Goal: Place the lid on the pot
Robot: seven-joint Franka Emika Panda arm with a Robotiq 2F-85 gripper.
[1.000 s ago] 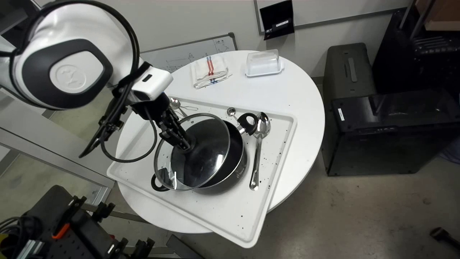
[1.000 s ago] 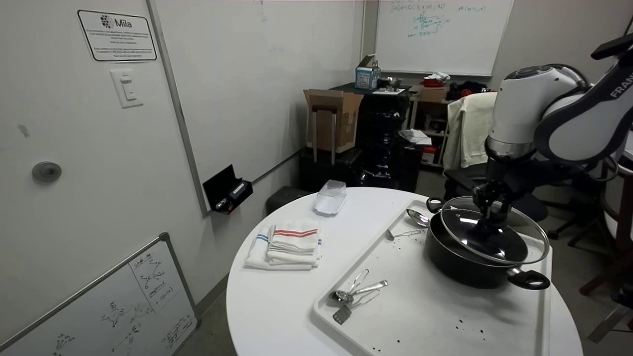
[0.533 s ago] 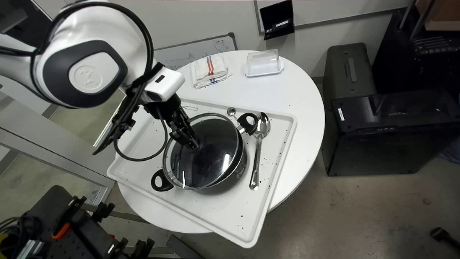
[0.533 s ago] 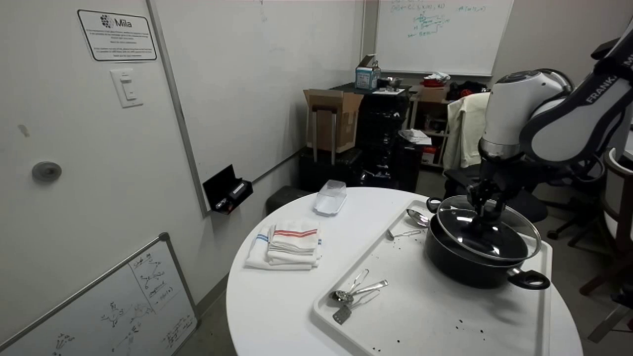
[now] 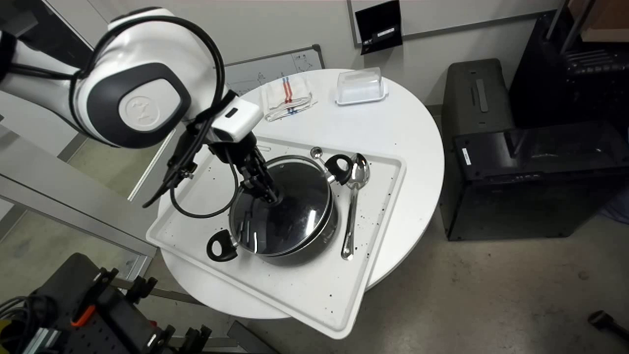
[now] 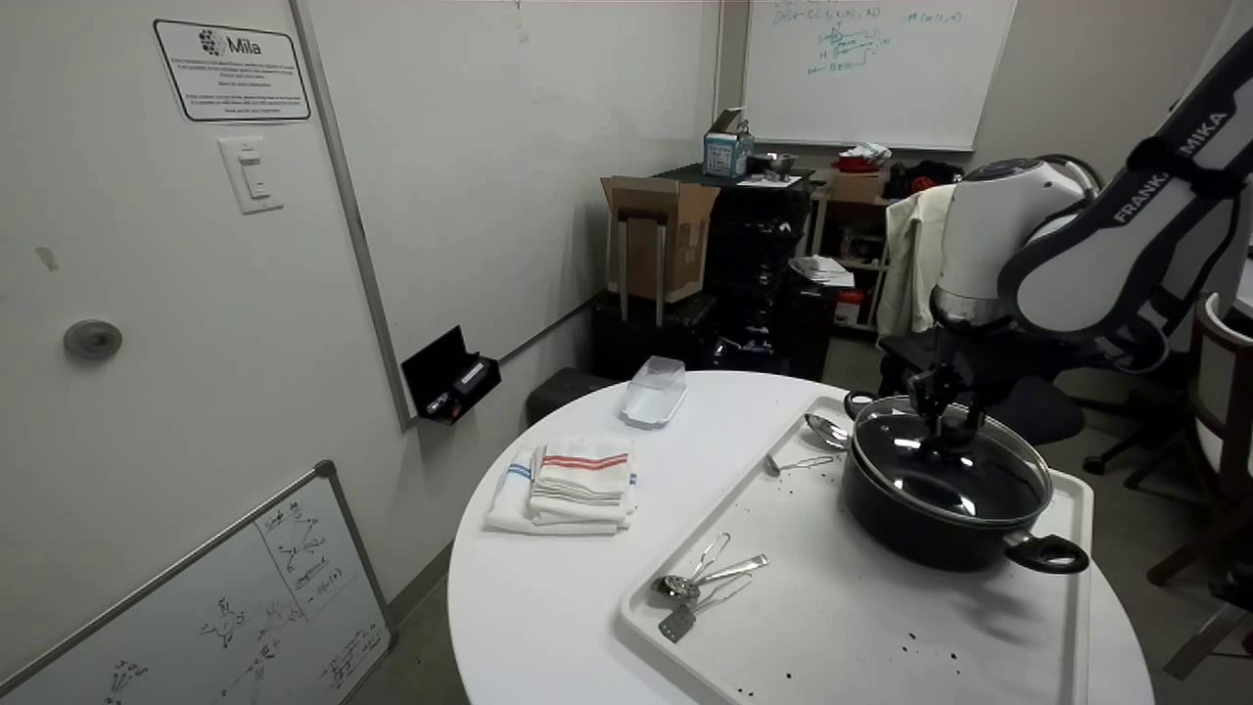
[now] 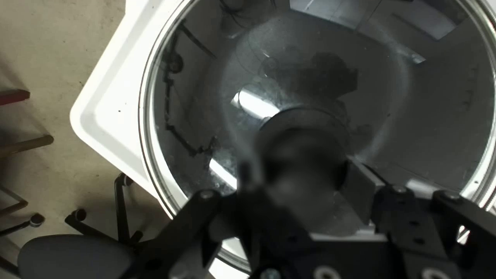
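Observation:
The clear glass lid [image 5: 295, 211] with its metal rim lies over the top of the black pot [image 5: 319, 243]. In an exterior view the lid [image 6: 964, 480] looks nearly level and almost lined up with the pot [image 6: 910, 529]. A thin dark gap shows along one side; I cannot tell if the rim touches all round. My gripper [image 5: 269, 196] is shut on the dark centre knob from above, also in an exterior view [image 6: 950, 426]. In the wrist view the gripper [image 7: 298, 172] has the blurred knob between its fingers, and the lid [image 7: 430, 116] fills most of the picture.
The pot stands on a white tray [image 5: 314, 307] on a round white table [image 5: 417, 147]. A large spoon [image 5: 350, 216] lies beside the pot. Small utensils [image 6: 685, 587] lie at the tray's corner. Folded towels [image 6: 578, 490] and a clear-covered dish [image 6: 654, 394] stand beyond the tray.
My gripper has carried the lid sideways over the pot and lowered it. The lid was tilted and off to one side; now it covers the pot's opening. The pot has not moved.

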